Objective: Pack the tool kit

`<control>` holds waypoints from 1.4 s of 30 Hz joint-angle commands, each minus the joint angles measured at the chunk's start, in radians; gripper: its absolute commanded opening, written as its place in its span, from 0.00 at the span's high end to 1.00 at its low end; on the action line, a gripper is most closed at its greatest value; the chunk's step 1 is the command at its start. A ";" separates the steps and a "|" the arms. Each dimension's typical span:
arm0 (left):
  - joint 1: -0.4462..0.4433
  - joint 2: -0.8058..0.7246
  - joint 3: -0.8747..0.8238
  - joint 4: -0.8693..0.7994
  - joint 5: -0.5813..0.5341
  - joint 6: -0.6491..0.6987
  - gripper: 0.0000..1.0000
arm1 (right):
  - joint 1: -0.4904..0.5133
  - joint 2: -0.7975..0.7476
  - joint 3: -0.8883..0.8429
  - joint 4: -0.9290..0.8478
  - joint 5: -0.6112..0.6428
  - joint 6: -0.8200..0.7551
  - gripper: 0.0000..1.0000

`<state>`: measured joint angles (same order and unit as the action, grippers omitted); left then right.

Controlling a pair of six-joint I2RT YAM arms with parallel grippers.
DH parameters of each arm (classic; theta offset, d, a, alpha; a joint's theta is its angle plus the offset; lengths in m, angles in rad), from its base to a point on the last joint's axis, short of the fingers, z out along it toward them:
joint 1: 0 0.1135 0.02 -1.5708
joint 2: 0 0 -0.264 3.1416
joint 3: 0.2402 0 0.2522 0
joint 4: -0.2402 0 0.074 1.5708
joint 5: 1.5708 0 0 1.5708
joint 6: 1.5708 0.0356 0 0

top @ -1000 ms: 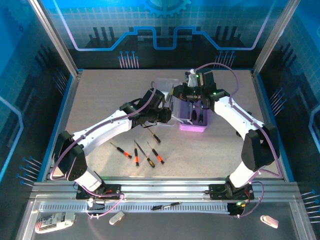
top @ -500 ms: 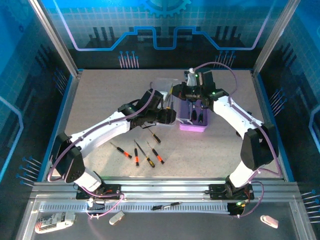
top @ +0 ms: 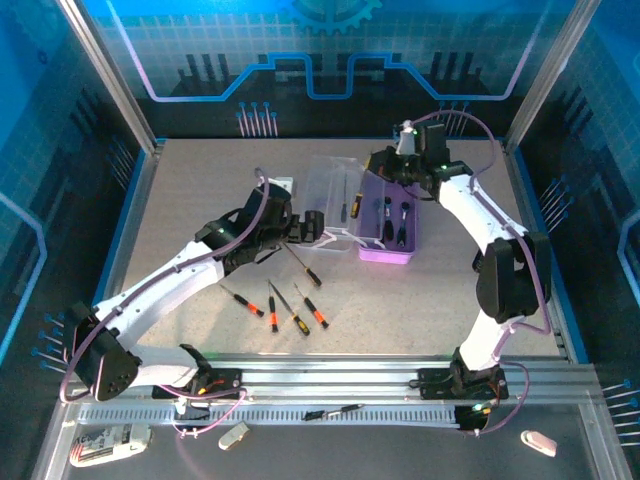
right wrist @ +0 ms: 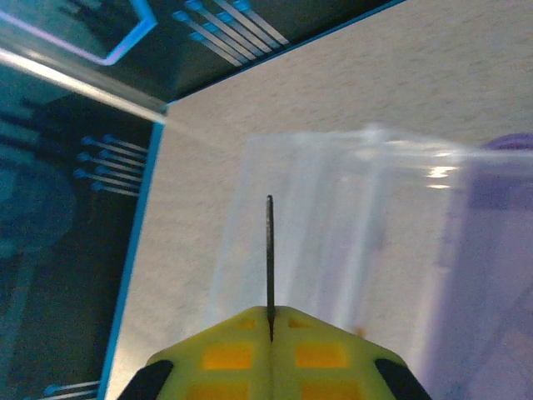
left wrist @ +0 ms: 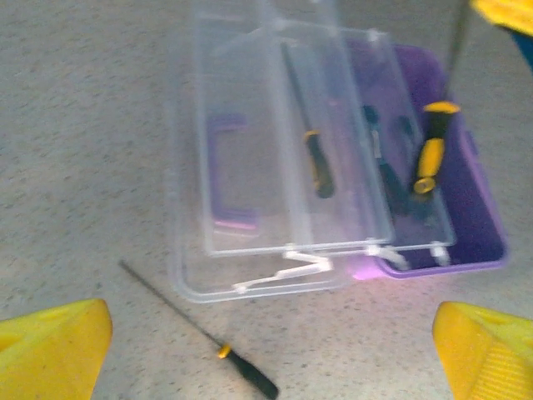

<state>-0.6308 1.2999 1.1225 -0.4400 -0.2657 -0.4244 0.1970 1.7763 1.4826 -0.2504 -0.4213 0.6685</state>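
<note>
Tool kit case (top: 386, 256) at mid-table (top: 200, 200), clear lid (top: 335, 190) lying open to its left | left gripper (top: 318, 226) just beside the lid's near edge, fingers spread wide | right gripper (right wrist: 271, 323) above the case, pinching a screwdriver (right wrist: 269, 250) by its shaft | loose screwdrivers (top: 288, 310) lie nearer the arms

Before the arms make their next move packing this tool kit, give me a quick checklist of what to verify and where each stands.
1. Clear plastic lid open: ok.
2. Left hand open and empty: ok.
3. Right hand shut on the shaft of a thin yellow-and-black-handled screwdriver: ok.
4. That screwdriver's handle hangs over the purple rectangular base: ok.
5. All screwdrivers packed: not ok; five loose thin screwdrivers lie on the speckled grey table.
</note>
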 commanded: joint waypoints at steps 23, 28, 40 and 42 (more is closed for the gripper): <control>0.136 0.066 -0.087 -0.111 0.044 -0.186 0.01 | 0.007 0.296 0.123 -0.003 -0.130 0.042 0.98; 0.136 0.084 -0.085 -0.109 0.072 -0.195 0.01 | 0.004 0.315 0.148 -0.031 -0.118 0.032 0.90; 0.137 0.089 -0.089 -0.123 0.081 -0.200 0.01 | -0.001 0.300 0.177 -0.068 -0.124 0.022 0.78; 0.135 0.088 -0.095 -0.124 0.082 -0.202 0.01 | -0.003 0.274 0.164 -0.070 -0.115 0.016 0.78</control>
<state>-0.4984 1.3796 1.0386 -0.5449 -0.2012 -0.6044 0.1955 2.0922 1.6459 -0.2989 -0.5278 0.6918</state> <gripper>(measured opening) 0.992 0.218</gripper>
